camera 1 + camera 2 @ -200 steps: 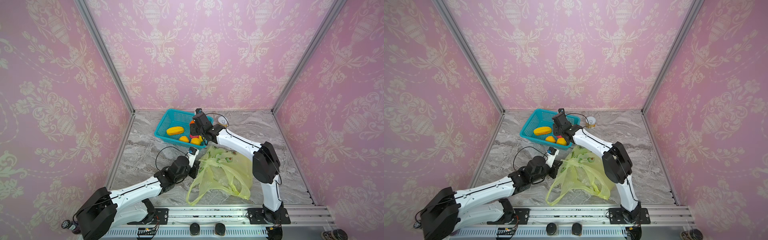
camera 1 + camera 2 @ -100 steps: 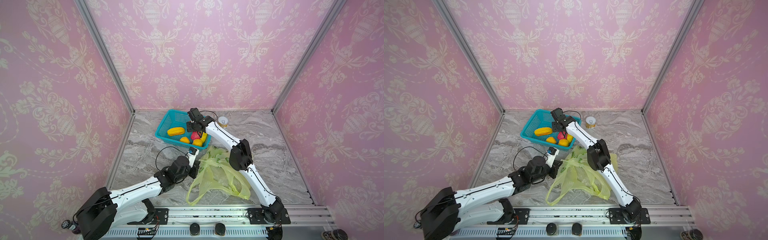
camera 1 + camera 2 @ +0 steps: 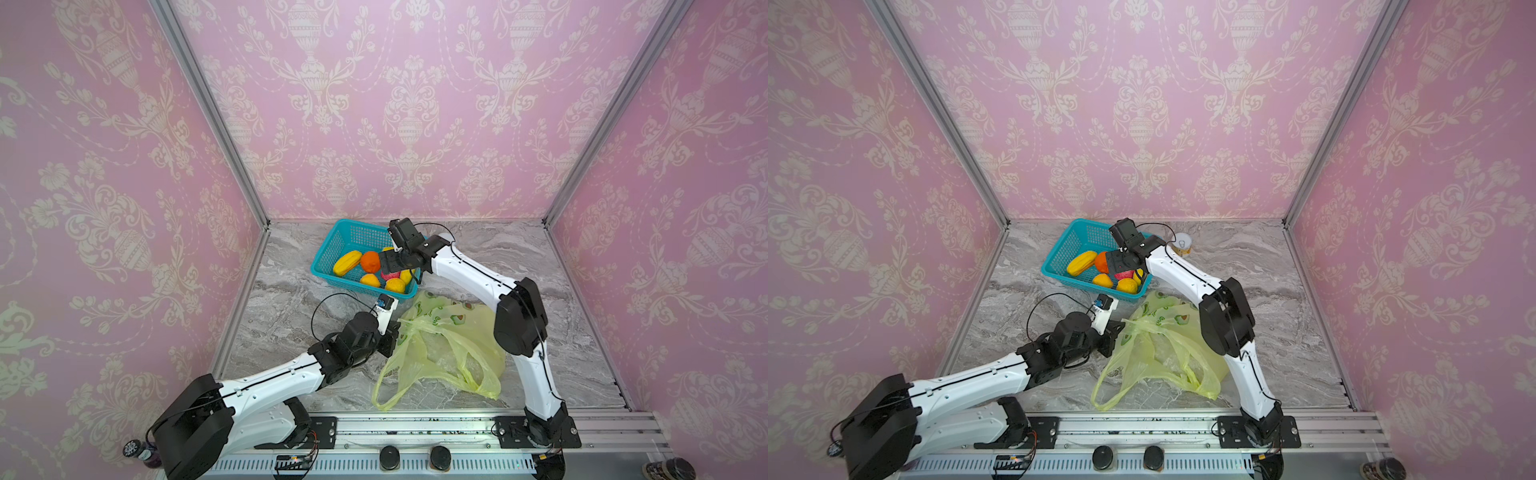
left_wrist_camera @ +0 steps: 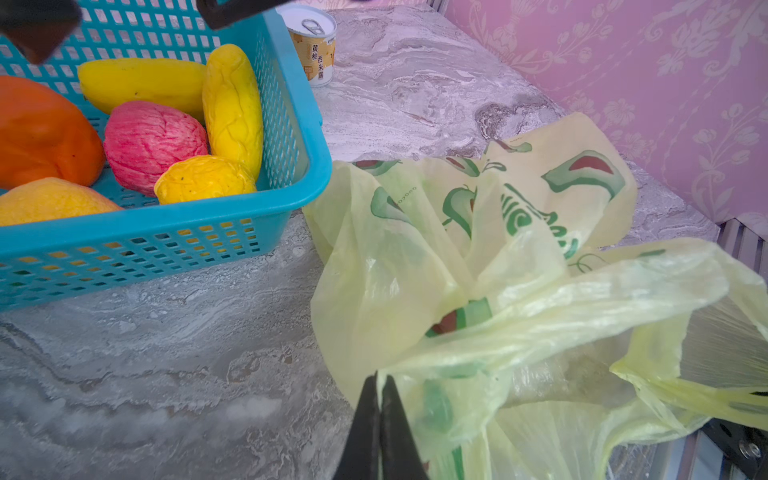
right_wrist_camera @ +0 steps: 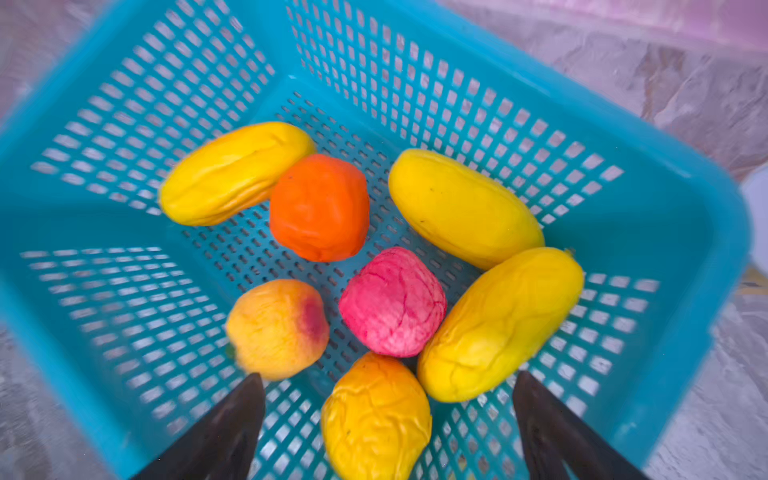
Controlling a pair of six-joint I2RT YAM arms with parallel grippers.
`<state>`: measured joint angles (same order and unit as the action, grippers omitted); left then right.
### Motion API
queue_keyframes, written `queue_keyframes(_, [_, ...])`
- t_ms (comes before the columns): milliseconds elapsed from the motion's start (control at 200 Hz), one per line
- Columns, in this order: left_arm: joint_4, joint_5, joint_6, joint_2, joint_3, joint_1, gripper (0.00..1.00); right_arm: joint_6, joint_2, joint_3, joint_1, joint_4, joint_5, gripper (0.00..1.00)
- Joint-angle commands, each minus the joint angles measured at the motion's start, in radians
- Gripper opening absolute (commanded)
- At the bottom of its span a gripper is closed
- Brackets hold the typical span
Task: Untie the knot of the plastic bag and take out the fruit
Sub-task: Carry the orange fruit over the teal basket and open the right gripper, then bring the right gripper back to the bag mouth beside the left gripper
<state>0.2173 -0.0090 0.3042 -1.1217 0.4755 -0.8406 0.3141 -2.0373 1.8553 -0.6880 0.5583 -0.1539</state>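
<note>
Right fingers (image 5: 224,432) stand wide apart with nothing between them, hovering over the teal basket (image 5: 706,208) at the far middle of the tabletop (image 3: 291,299). Left fingers (image 4: 365,428) are pinched tight together on a fold at the left edge of the plastic bag (image 3: 449,332).

The bag lies slack and flat on the near side of the basket. No knot shows: its handles (image 3: 415,374) trail toward the near edge as separate loose loops, so the untying looks done.

All the fruit (image 5: 320,208) in view, seven pieces, sits inside the basket: three yellow oblong, one orange, one pink-red and two yellow-orange. I see no bulge left in the bag, though its folds hide part of the inside. By my reading the task is all but finished, with little left beyond letting go of the bag.
</note>
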Motion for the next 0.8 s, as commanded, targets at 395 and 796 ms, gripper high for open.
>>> queue_keyframes(395, [-0.005,-0.006,-0.003,-0.013,0.003,0.005,0.00,0.043,0.976,-1.094,-0.229,-0.528,-0.153,0.64])
queue_keyframes(796, [-0.006,-0.012,-0.002,-0.013,0.005,0.005,0.00,0.008,1.219,-1.486,-0.503,-0.673,-0.172,0.54])
